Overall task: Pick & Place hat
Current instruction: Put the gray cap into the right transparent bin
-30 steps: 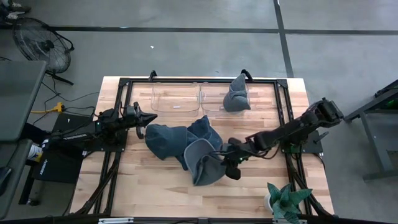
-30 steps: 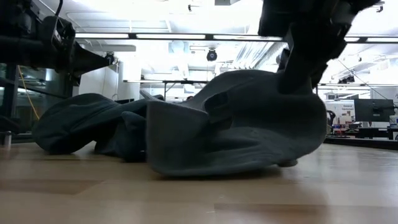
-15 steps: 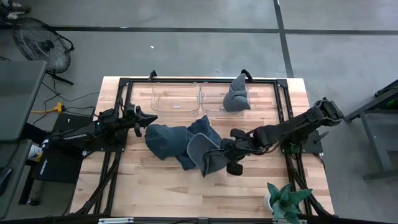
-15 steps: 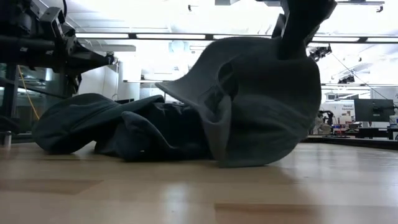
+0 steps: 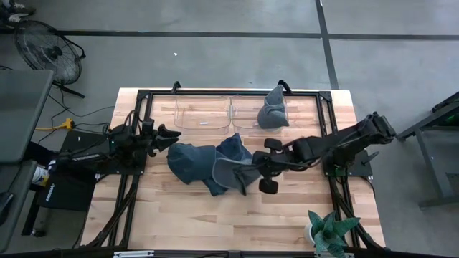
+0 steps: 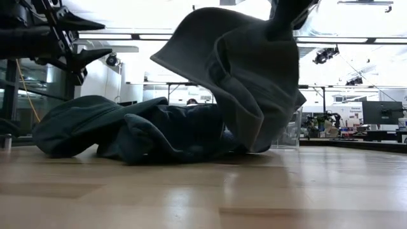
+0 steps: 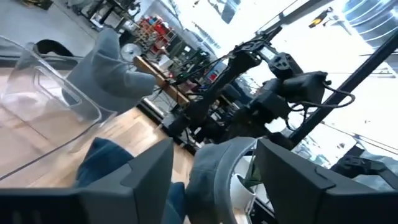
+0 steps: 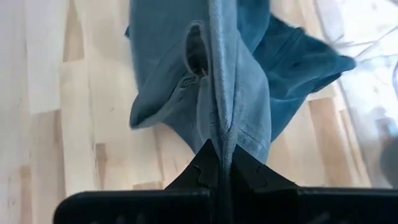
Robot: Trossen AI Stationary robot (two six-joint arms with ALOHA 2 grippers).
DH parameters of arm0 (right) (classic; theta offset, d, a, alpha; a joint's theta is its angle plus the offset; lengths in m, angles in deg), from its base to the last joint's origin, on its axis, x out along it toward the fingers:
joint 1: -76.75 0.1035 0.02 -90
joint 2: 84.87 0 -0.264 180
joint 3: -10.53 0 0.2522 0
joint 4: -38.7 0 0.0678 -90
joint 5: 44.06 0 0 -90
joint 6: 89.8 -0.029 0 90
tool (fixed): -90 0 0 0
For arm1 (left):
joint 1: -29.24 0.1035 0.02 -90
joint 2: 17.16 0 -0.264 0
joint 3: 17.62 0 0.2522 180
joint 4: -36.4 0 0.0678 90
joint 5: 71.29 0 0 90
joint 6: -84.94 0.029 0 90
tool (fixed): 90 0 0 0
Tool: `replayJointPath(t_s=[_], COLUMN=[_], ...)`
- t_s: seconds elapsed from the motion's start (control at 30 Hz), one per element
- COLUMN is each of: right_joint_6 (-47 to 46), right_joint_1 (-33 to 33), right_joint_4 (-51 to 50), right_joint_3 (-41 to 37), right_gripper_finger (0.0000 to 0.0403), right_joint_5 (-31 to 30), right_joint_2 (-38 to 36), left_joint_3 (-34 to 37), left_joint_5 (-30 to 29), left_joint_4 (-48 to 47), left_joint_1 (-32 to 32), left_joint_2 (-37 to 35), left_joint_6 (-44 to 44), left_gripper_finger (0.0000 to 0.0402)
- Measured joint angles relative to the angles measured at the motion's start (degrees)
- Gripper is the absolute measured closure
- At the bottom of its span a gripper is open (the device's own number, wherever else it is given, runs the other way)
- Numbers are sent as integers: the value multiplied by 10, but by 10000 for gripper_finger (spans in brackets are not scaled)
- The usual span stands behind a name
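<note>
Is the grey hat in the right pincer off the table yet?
Mostly: the right pincer, shut on the grey hat, holds it up; its lower edge seems near the table.

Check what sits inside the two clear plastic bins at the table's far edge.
The right clear plastic bin holds one grey fabric hat, slumped against its far right corner. The left clear plastic bin shows only wood through its floor. Anything beneath the hat is covered.

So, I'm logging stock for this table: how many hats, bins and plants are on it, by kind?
Soft fabric hats: 4 (pale grey hat in a bin, grey-blue hat held up by the right gripper, seemingly two dark blue hats heaped)
Clear plastic bins: 2
Green potted plant: 1
Total: 7
</note>
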Motion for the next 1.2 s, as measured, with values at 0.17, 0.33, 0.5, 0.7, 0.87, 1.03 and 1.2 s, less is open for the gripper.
replayJointPath(t_s=[0.17, 0.33, 0.5, 0.7, 0.87, 1.03, 1.2], right_joint_6=[20, 34, 35, 40, 50, 50, 56], right_joint_1=[-19, -40, -62, -82, -97, -112, -127], right_joint_4=[0, 0, -3, -3, -7, -19, -24], right_joint_3=[17, 30, 30, 30, 30, 30, 30], right_gripper_finger=[402, 402, 402, 402, 402, 402, 402], right_joint_5=[-9, -9, 0, 4, 2, 0, -1], right_joint_2=[0, 0, 0, 0, 0, 0, 0], left_joint_3=[-1, -2, -41, -116, -187, -247, -287], left_joint_5=[5, 32, 58, 84, 121, 186, 215], left_joint_4=[18, 114, 156, 154, 153, 149, 136], left_joint_1=[0, 0, 0, 0, 0, 0, 0], left_joint_2=[46, 139, 236, 375, 489, 579, 642], left_joint_6=[-14, -25, 16, 113, 174, 190, 191], left_gripper_finger=[171, 184, 188, 188, 188, 188, 188])
